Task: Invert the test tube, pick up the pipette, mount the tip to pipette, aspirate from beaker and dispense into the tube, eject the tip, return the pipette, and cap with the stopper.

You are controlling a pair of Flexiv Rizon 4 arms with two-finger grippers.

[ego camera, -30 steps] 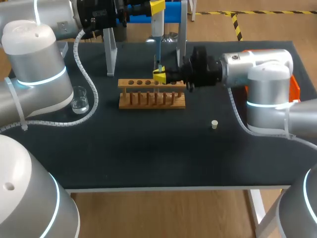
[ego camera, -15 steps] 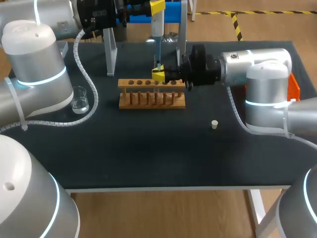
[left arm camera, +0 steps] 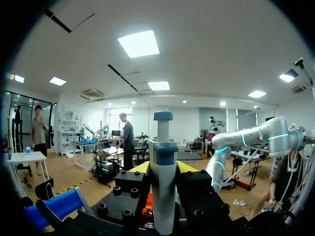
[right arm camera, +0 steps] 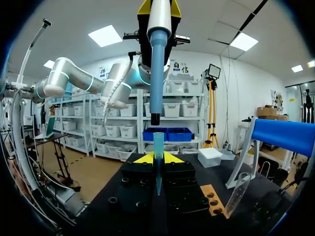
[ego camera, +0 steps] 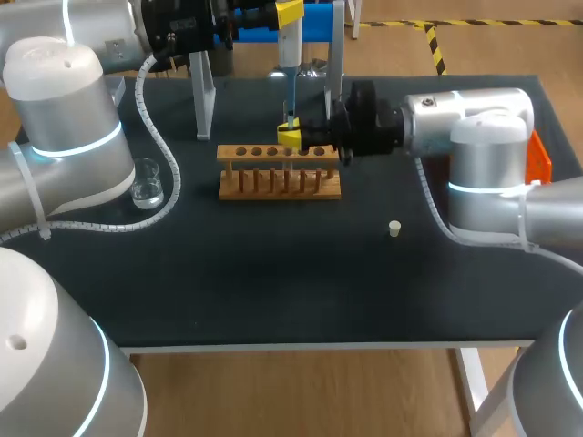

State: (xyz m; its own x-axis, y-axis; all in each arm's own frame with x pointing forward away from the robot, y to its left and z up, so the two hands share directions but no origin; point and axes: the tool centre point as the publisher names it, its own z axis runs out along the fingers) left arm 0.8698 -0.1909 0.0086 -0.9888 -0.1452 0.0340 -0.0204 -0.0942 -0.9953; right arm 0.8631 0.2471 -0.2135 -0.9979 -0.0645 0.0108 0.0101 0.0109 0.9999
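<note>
The tip (right arm camera: 158, 146) is held upright in the clamped right gripper (ego camera: 291, 138) beside the wooden rack (ego camera: 278, 175), its long axis lined up with the pipette (ego camera: 289, 68), just apart at twelve o'clock and clamped in the left gripper (ego camera: 288, 13)

Dark table (ego camera: 273, 291), wooden rack (ego camera: 279, 173), glass beaker (ego camera: 146, 182), small stopper (ego camera: 394, 228)

Dark matte table (ego camera: 273, 291) w/ pale front edge.
</note>
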